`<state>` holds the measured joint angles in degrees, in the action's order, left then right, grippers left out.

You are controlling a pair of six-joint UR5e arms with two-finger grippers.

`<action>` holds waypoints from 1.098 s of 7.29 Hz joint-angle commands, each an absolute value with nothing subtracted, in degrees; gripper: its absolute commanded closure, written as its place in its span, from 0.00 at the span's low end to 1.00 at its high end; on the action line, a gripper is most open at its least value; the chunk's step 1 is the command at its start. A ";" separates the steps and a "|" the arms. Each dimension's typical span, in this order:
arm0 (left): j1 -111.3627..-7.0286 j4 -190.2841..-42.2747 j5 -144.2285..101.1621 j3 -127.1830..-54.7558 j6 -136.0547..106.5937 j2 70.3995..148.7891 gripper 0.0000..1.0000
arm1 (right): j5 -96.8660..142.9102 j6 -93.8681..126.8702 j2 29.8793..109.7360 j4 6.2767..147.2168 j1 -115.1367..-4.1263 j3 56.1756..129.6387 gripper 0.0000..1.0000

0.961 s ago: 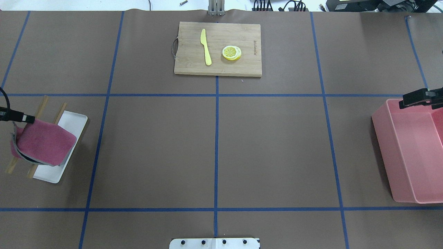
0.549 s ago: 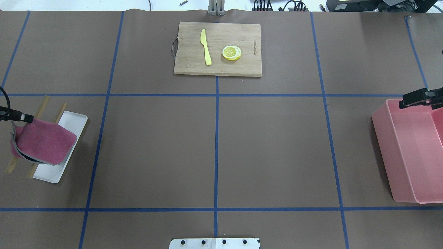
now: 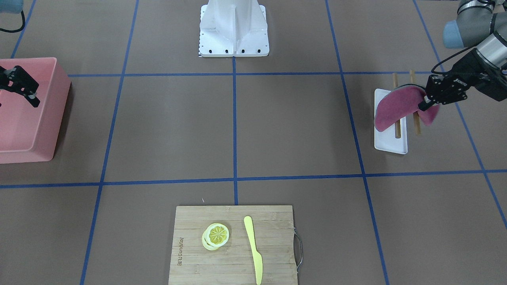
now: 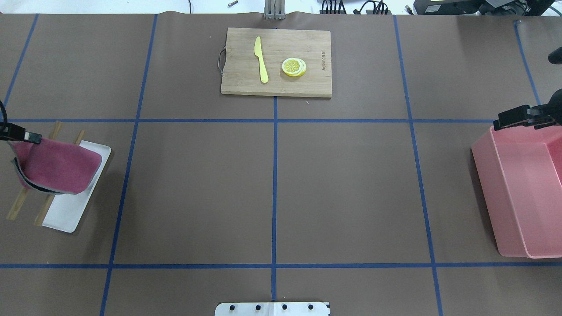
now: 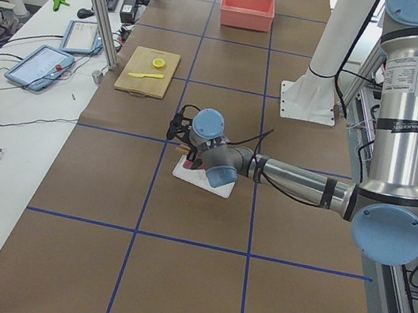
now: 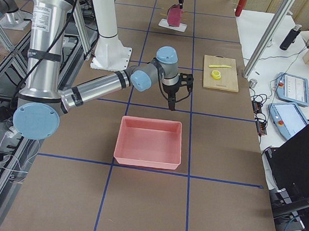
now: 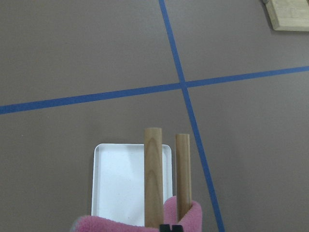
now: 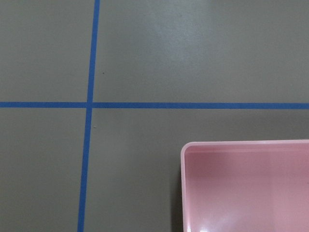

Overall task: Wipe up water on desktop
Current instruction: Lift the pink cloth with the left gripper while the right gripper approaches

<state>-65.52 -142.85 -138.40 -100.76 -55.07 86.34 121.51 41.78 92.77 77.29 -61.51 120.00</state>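
Brown and matte, the surface (image 4: pixel 342 188) is crossed by thin blue tape lines that divide it into large rectangles. Directions below treat the overhead view as a clock face, with the robot's white base plate (image 4: pixel 272 308) at 6 o'clock.

At 9 o'clock, the left gripper (image 4: pixel 33 138) is closed on the upper edge of a magenta cloth (image 4: pixel 59 169) with a grey underside. The cloth hangs from it in a curved fold. Under the cloth, a white rectangular tray (image 4: pixel 66 215) lies flat on the surface. Two wooden rods (image 7: pixel 153 169) run side by side along the tray, their ends reaching past it toward 1 and 7 o'clock. The cloth covers the middle of both rods and the tray's 11 o'clock half. Whether it touches the rods cannot be told. In the left wrist view, the rods rise out of the pink fold at the bottom edge, with the tray behind them.

At 3 o'clock, a pink plastic bin (image 4: pixel 487 197) stands on the surface. The right gripper (image 4: pixel 500 123) hangs over the bin's 11 o'clock corner, clear of the rim. Nothing is seen in its grasp, and its fingers are wide open.

At 12 o'clock, well apart from both arms, a bamboo cutting board (image 4: pixel 246 79) lies near the far edge. A yellow knife (image 4: pixel 262 61) rests on it toward 9 o'clock, and a small stack of lemon slices (image 4: pixel 293 66) sits just beside the knife toward 3 o'clock.
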 commanded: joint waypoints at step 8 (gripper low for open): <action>-61.54 -141.68 -131.75 -102.74 -118.77 111.94 1.00 | 70.40 45.00 59.88 76.99 -18.42 116.82 0.06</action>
<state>-63.05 -141.86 -131.80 -102.48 -111.24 108.62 81.11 44.80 62.62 77.09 -24.90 118.06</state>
